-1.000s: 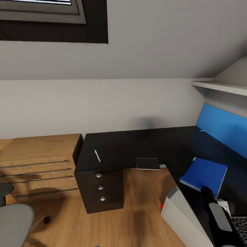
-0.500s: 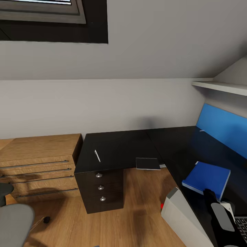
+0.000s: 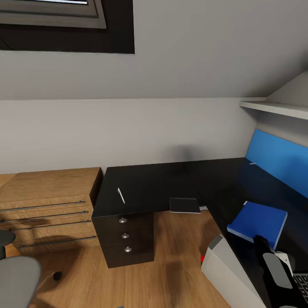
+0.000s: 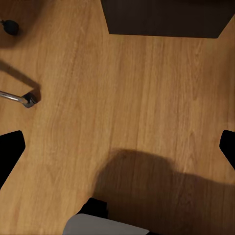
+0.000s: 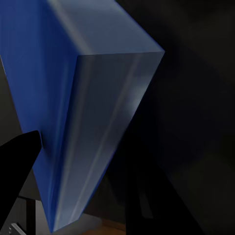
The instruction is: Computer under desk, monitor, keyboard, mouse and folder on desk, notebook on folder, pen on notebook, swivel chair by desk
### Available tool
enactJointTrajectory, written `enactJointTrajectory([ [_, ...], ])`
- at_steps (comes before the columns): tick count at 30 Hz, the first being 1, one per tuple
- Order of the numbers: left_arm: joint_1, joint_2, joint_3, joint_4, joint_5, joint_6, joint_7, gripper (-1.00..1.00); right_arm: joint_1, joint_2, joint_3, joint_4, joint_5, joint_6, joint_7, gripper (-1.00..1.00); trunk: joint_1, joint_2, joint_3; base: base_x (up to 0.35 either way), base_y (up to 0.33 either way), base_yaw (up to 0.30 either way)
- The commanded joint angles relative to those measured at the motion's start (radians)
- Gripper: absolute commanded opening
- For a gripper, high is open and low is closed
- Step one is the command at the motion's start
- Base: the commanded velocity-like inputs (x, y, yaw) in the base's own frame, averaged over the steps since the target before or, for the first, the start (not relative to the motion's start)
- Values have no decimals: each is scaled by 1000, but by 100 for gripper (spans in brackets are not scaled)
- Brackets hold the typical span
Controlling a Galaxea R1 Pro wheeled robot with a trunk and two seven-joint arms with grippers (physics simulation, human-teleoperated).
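Three silver knobs are lining the drawer unit (image 3: pixel 126 239) under the black L-shaped bench (image 3: pixel 149 186). Going left to right in the head view: the grey swivel chair (image 3: pixel 17 280) is sitting at the lower left corner on the wooden floor (image 3: pixel 171 256), well apart from the bench; a light-wood chest (image 3: pixel 47 205) with long bar handles is standing against the wall, just beside the bench's end. The pen (image 3: pixel 121 195) is lying on the bench top above the drawers. A dark flat notebook (image 3: pixel 184 205) is resting at the bench's inner edge, partly overhanging it. A grey box-shaped computer (image 3: pixel 231 273) is standing on the floor beside the bench. A blue folder (image 3: pixel 259 222) is being held up over the bench's right wing, with a blue panel (image 3: pixel 278 160) behind it under a white shelf (image 3: pixel 273 108). The right gripper (image 3: pixel 273 261) is gripping the folder at its near edge. The keyboard (image 3: pixel 301 282) is showing at the right corner. The left gripper (image 4: pixel 117 147) is hanging spread wide over the floor, holding nothing.
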Motion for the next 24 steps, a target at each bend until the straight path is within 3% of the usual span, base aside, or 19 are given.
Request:
enactJointTrajectory([
  [1,-2,1,-8,0,11,-7,6,100,0,0,0,-1,-9,-2,-4,-100,0,-1,-1,5,0,0],
  [19,-2,1,-8,0,11,-7,6,100,0,0,0,-6,-7,-2,-5,-100,0,-1,-1,0,0,0],
  [20,-2,1,-8,0,11,-7,6,100,0,0,0,-7,-6,-2,-5,100,0,-1,-1,0,0,0],
  [24,-2,-3,-9,0,11,-7,6,100,0,0,0,-7,-7,-2,-5,100,0,-1,-1,0,0,0],
])
